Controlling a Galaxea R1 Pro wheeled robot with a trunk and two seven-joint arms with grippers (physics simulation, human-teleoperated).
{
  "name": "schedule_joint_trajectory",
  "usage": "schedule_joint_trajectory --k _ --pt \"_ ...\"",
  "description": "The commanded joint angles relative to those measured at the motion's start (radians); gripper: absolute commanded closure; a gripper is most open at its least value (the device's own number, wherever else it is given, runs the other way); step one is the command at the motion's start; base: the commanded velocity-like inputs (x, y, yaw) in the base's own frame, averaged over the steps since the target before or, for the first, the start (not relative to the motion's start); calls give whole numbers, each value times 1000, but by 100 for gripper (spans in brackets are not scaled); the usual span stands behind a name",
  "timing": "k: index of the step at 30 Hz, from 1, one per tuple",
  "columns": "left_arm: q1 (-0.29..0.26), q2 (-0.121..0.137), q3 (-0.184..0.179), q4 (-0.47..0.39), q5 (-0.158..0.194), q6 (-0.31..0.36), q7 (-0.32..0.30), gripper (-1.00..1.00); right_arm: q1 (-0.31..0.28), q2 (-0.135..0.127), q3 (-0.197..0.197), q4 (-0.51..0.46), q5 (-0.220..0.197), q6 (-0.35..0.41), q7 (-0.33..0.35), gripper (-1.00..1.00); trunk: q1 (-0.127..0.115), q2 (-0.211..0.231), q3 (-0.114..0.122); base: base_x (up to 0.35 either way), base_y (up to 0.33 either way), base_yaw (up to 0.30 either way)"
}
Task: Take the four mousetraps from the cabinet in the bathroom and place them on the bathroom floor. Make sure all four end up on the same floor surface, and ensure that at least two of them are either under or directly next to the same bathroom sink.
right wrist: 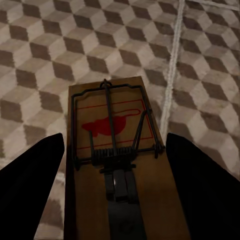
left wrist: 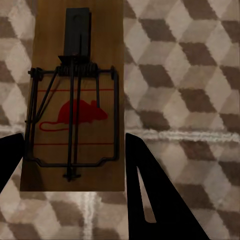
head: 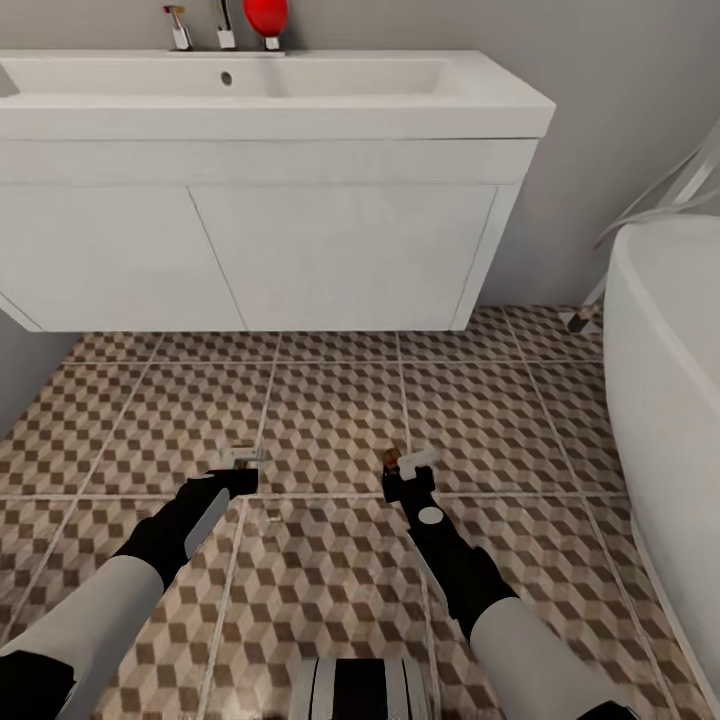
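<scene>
Placing step now, I reckon: my left gripper [head: 243,462] and right gripper [head: 405,468] sit well above the bathroom floor [head: 330,400], the bathroom sink [head: 250,85] up at 12 o'clock. Each one's clamped around a mousetrap, left [left wrist: 72,100] and right [right wrist: 117,165], so two traps counted here. Next I'd just lower both toward the floor, still held, gently.

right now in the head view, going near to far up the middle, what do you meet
right gripper → mousetrap at its fingertips → bathroom floor tiles → white vanity unit → bathroom sink → chrome taps
</scene>
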Motion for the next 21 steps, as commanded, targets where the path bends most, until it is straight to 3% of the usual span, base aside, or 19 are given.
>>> schedule_joint_trajectory --k 1,21 --pt "-1 2 -7 -3 8 4 7 100 0 0 2 -2 10 8 -6 100 0 -1 -6 0 0 0" --pt "-1 6 -8 -6 6 -12 5 100 0 0 3 0 12 -34 -6 100 9 -5 -116 0 0 0"
